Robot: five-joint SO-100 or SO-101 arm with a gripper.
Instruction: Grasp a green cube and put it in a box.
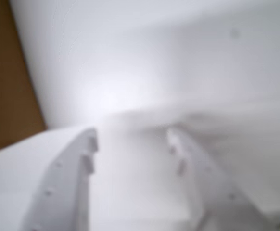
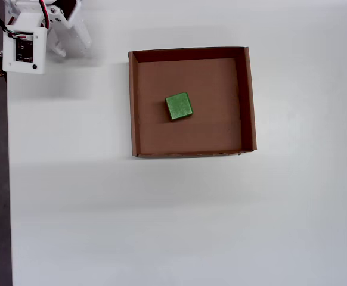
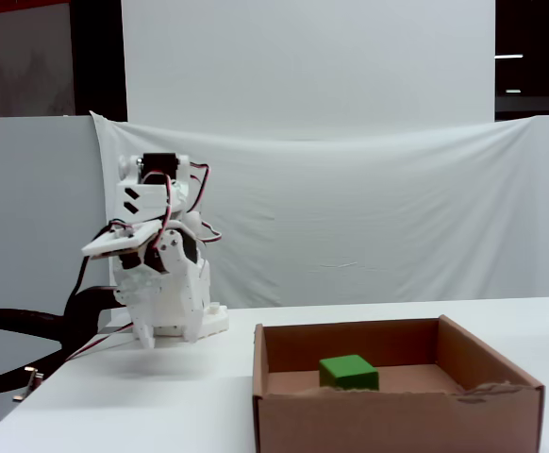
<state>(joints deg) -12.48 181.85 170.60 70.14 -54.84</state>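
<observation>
The green cube (image 2: 179,106) lies on the floor of the box (image 2: 247,101), a little left of its middle in the overhead view. In the fixed view the green cube (image 3: 348,371) rests flat inside the brown cardboard box (image 3: 388,422). My gripper (image 1: 132,136) is open in the blurred wrist view, and only white table shows between its fingers. The folded arm (image 2: 24,44) sits at the table's top left corner in the overhead view, well away from the box.
In the fixed view the arm (image 3: 161,283) stands folded on its base at the left. A white cloth backdrop (image 3: 369,208) hangs behind the table. A blurred brown area (image 1: 5,86) fills the wrist view's left edge. A clamp (image 3: 29,326) sticks out left of the base.
</observation>
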